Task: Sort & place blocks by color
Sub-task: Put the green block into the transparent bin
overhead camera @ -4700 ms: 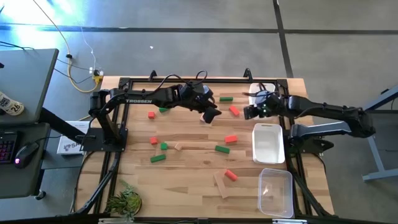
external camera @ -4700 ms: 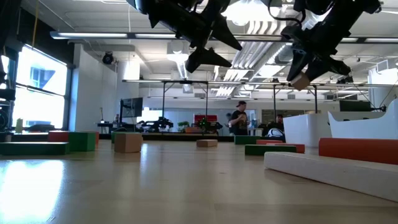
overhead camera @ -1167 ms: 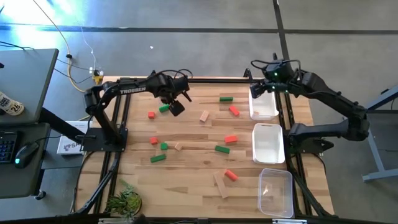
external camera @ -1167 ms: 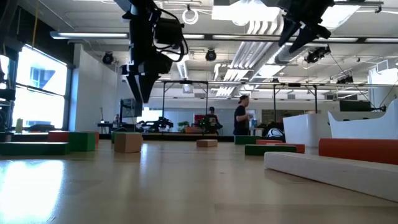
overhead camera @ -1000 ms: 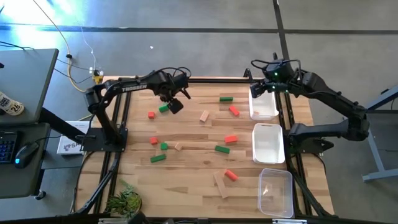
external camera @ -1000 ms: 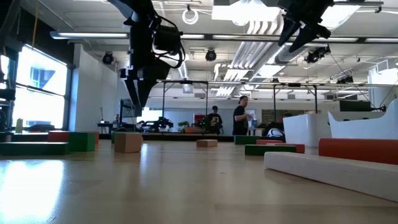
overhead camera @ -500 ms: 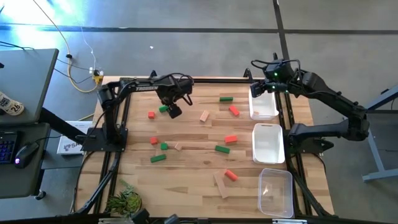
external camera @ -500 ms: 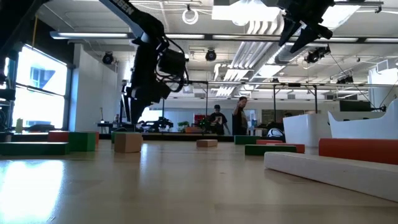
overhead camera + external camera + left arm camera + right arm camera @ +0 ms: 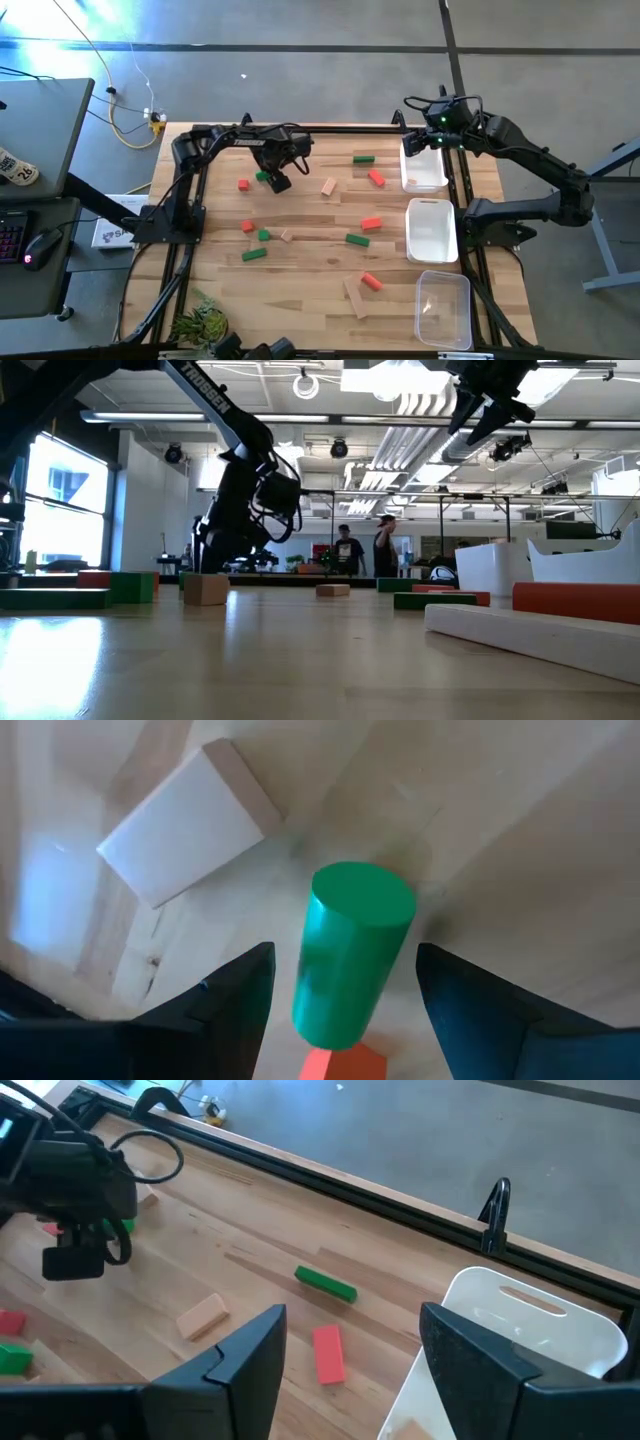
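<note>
Wooden counter (image 9: pixel 310 290) strewn with blocks (image 9: pixel 371 225), trays along its right edge
Red, green and tan blocks lie scattered apart across the middle; two white trays (image 9: pixel 431 230) and a clear tray (image 9: pixel 444 309) line the right side, and a small green plant (image 9: pixel 201 325) sits at the near-left corner
</note>
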Controlling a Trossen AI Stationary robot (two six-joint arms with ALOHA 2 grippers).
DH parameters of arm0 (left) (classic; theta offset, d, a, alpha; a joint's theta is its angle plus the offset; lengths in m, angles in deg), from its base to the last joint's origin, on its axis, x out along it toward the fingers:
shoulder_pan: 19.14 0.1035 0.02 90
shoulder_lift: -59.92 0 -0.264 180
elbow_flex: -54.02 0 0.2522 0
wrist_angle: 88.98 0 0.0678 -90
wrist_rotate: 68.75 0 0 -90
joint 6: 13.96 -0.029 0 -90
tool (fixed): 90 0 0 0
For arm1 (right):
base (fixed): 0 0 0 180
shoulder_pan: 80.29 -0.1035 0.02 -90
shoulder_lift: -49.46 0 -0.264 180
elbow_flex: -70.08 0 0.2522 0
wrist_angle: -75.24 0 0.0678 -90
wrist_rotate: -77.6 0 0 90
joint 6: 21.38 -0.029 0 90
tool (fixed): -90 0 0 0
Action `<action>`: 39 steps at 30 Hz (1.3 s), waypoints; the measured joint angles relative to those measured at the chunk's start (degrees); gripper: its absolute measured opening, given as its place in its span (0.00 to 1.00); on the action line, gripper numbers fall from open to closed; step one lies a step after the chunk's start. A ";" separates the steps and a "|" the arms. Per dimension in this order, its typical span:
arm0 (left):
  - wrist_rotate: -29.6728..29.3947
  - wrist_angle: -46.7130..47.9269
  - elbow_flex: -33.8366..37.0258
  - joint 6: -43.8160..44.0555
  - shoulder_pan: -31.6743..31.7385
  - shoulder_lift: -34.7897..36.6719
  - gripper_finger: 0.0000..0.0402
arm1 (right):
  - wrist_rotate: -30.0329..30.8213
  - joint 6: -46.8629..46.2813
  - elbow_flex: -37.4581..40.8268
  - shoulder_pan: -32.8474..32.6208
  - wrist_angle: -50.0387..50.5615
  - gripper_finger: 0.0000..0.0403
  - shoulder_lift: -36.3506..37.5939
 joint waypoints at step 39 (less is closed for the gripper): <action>20.05 -6.07 0.04 -5.03 -4.52 12.90 0.25 | -10.75 -13.28 0.00 -16.23 -8.52 0.54 0.00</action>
